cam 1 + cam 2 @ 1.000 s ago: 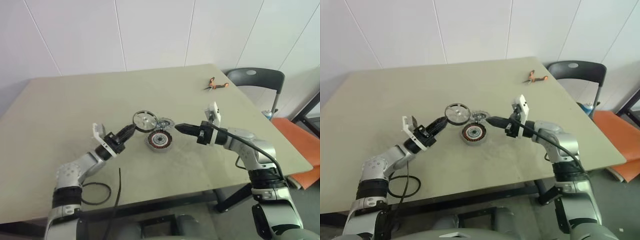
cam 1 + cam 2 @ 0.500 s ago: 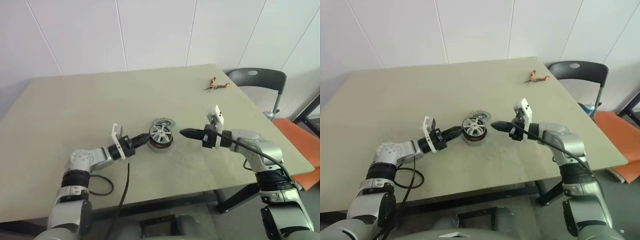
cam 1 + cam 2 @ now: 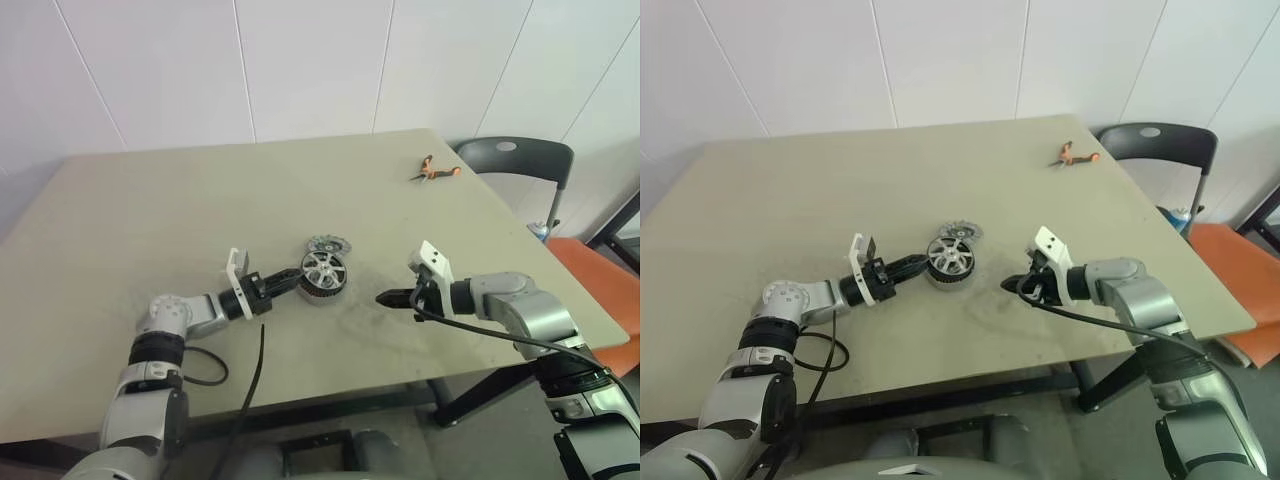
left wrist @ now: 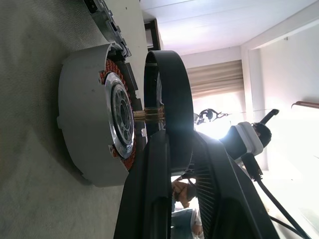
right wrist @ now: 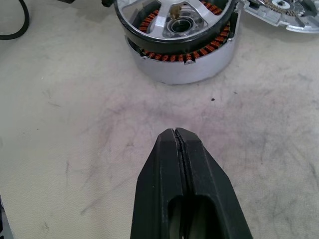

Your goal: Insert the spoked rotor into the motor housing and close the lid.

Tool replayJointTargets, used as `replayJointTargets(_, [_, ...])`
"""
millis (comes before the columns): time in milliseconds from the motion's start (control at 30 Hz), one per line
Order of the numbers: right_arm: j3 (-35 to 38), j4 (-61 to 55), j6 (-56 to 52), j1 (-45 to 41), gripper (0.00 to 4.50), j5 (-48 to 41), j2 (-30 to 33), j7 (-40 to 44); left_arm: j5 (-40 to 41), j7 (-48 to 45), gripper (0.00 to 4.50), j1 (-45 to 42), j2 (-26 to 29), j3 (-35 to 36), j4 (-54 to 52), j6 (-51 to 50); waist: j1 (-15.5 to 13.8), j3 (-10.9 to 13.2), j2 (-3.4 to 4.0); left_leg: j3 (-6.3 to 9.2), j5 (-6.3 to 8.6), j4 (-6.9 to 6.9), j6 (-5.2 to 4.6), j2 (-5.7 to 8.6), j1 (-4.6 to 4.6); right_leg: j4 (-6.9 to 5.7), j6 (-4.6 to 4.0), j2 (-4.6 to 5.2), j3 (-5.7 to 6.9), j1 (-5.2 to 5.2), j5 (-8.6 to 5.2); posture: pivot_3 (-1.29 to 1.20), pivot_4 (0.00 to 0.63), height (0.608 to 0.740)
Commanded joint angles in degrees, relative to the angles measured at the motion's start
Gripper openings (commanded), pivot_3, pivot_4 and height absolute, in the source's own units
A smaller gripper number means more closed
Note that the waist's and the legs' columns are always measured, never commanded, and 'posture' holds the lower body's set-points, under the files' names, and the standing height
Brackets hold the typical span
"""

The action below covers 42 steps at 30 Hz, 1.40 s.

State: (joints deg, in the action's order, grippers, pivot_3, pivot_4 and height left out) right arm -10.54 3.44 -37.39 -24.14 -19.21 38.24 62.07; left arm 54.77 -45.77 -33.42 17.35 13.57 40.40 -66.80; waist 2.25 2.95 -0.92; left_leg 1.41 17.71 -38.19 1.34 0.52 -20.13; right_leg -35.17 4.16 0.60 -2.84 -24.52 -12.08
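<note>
The left arm is stretched low and nearly level, forearm angled forward and toward the right. The left gripper (image 3: pixel 296 281) is clamped on the black rim of the spoked rotor (image 3: pixel 322 267), one finger (image 4: pixel 149 199) on each face of the rim, so the jaws are kept slightly apart. The right arm is bent across from the right side, wrist angled downward and leftward. The right gripper (image 5: pixel 176 133) is closed, its fingertips pressed together with nothing between them.
</note>
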Motion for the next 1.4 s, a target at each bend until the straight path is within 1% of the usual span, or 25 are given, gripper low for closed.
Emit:
replayJointTargets(33, [0.7, -2.8, 0.6, 0.1, 0.00, -0.2, 0.7, 0.5, -1.0, -1.5, 0.37, -1.7, -0.8, 1.7, 0.5, 0.6, -0.1, 0.0, 0.00, 0.00, 0.00, 0.00, 0.00, 0.00, 0.00, 0.00, 0.00, 0.00, 0.00, 0.00, 0.00, 0.00, 0.000, 0.740])
replayJointTargets(500, [1.3, -3.8, 0.4, 0.6, 0.00, -0.7, 0.4, 0.4, -6.7, -3.3, 0.37, -3.1, -3.4, 2.4, 5.1, 3.7, -0.4, 0.0, 0.00, 0.01, 0.00, -0.03, 0.00, 0.01, 0.12, -0.02, 0.01, 0.01, 0.00, 0.11, 0.01, 0.00, 0.000, 0.740])
replayJointTargets(667, [1.3, -3.6, 0.5, 0.3, 0.00, -0.7, 0.3, 0.4, -8.2, -4.2, 0.37, -3.5, -3.5, 2.3, 5.6, 3.5, -1.2, 0.0, 0.00, -0.02, 0.00, -0.04, 0.00, 0.02, 0.23, -0.03, -0.02, 0.01, -0.01, 0.22, -0.02, 0.00, 0.000, 0.740])
replayJointTargets(833, [1.0, -2.7, 0.8, -0.4, 0.00, -0.4, -0.3, 0.1, -9.8, -4.1, 0.37, -3.0, -3.2, 2.1, 6.2, 3.3, -1.3, 0.0, 0.00, -0.01, 0.00, -0.04, 0.00, 0.01, 0.23, -0.04, 0.01, 0.01, -0.01, 0.22, 0.00, 0.00, 0.000, 0.740])
replayJointTargets(1033, [0.9, -1.6, 1.5, -1.1, 0.00, 0.0, -0.7, 0.2, -11.5, -3.9, 0.37, -1.5, -3.0, 1.1, 5.2, 2.4, -1.2, 0.0, 0.00, -0.01, 0.00, -0.01, 0.00, 0.00, 0.62, -0.04, -0.12, 0.00, -0.01, 0.59, -0.09, 0.00, 0.000, 0.740])
replayJointTargets(1100, [0.9, -1.2, 1.7, -1.4, 0.00, 0.0, -1.0, 0.3, -12.7, -3.1, 0.37, -0.9, -3.0, 0.7, 5.0, 3.6, -1.1, 0.0, 0.00, -0.01, 0.00, -0.01, 0.00, -0.01, 0.72, -0.03, -0.12, 0.00, -0.01, 0.71, -0.10, 0.00, 0.000, 0.740])
replayJointTargets(1167, [1.2, -0.9, 1.9, -1.6, 0.00, -0.3, -1.3, 0.3, -14.1, -2.0, 1.10, -0.5, -3.1, 0.6, 5.4, 5.2, -1.1, 0.0, 0.00, 0.01, 0.00, -0.01, 0.00, -0.01, 0.79, -0.02, -0.12, 0.00, -0.01, 0.80, -0.11, 0.00, 0.000, 0.740])
replayJointTargets(1233, [2.2, -1.0, 1.3, -1.5, 0.00, -1.6, -1.9, 0.7, -14.9, -1.5, 1.63, -0.3, -3.1, 0.7, 5.8, 6.4, -1.1, -0.1, 0.04, 0.02, 0.00, -0.02, 0.00, -0.02, 0.85, -0.02, -0.12, 0.00, -0.01, 0.88, -0.11, 0.00, 0.000, 0.740])
replayJointTargets(1300, [4.1, -1.3, 0.0, -1.0, 0.00, -4.4, -2.7, 1.2, -15.4, -1.3, 2.24, -0.1, -3.0, 0.5, 5.7, 7.0, -1.2, -0.1, 0.07, 0.06, 0.00, -0.02, 0.00, -0.02, 0.98, 0.00, -0.12, 0.00, 0.02, 1.13, -0.13, 0.00, 0.000, 0.740])
replayJointTargets(1333, [5.2, -1.2, -0.6, -0.7, 0.00, -5.9, -3.1, 1.5, -15.5, -1.0, 2.57, 0.0, -2.7, 0.5, 5.3, 7.0, -1.3, -0.1, 0.07, 0.10, 0.00, -0.03, 0.00, -0.01, 1.27, 0.01, -0.12, 0.00, 0.03, 1.28, -0.14, 0.00, 0.000, 0.740])
replayJointTargets(1367, [6.1, -1.1, -1.1, -0.3, 0.00, -7.0, -3.3, 1.7, -15.7, -1.4, 2.82, 0.1, -2.1, 0.1, 4.6, 6.7, -1.2, -0.1, 0.08, 0.14, 0.00, -0.03, 0.00, -0.01, 1.44, 0.01, -0.11, 0.00, 0.03, 1.42, -0.14, 0.00, 0.000, 0.740])
replayJointTargets(1400, [6.8, -1.0, -1.3, 0.0, 0.00, -7.6, -3.3, 1.8, -16.5, -2.0, 2.82, 0.6, -1.3, -1.3, 3.3, 6.8, -1.2, -0.1, 0.07, 0.18, 0.01, -0.02, 0.01, -0.02, 1.65, 0.02, -0.11, 0.00, 0.02, 1.60, -0.16, 0.00, 0.000, 0.740])
